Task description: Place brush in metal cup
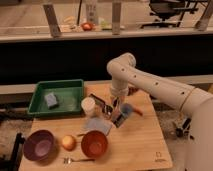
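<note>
Slim dark brush [99,101], end effector [117,112] over wooden table [136,145]

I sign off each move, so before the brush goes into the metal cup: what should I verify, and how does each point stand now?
1. Pincer low over mid-table, among the cups: ok.
2. Brush located: ok, next to the cream cup.
3. Brush in the pincer's hold: cannot tell.
4. Metal cup upright, mouth free: cannot tell, the arm crowds it.
5. Blue cup out of the way: not ok, it sits close beside the pincer.
</note>
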Tool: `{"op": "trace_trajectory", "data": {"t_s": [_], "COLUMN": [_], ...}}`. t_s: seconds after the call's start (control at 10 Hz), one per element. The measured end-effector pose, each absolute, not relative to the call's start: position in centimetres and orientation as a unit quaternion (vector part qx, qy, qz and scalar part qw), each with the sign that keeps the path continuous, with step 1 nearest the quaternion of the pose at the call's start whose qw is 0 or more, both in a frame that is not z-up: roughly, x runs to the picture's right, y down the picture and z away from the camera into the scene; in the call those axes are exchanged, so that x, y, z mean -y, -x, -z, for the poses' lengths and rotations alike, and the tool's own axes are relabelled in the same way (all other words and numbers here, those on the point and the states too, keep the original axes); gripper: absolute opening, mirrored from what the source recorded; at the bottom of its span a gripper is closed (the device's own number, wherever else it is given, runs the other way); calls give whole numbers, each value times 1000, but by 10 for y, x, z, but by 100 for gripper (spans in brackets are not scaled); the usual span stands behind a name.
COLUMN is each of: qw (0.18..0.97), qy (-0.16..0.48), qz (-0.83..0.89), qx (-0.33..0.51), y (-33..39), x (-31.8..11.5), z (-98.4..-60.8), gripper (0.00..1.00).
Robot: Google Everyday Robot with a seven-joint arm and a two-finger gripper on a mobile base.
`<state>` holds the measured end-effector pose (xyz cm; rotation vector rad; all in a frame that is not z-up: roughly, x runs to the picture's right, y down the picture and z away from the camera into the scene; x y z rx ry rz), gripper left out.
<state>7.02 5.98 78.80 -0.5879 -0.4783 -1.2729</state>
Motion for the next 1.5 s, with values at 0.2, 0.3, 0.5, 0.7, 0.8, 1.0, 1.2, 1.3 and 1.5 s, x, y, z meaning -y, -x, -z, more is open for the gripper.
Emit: {"op": "trace_trajectory", "data": {"t_s": [0.2,0.3,0.5,0.7,0.8,1.0,1.2,1.3,1.5], "qw": [733,731,729,729,731,738,745,749,754], "qy": [271,273,276,281,284,291,296,299,305], "qz": [583,584,584,579,575,560,547,540,529], "qx": [222,225,228,232,234,241,242,241,240], "y": [-63,-58,-50,-39,-36,-28,-24,-21,-21], "x": [-56,-54,-51,-50,-50,-48,-46,-45,-46], "z": [-790,-790,-791,-792,-792,-794,-795,-797,-800], "gripper": [0,0,0,0,0,0,0,0,0]}}
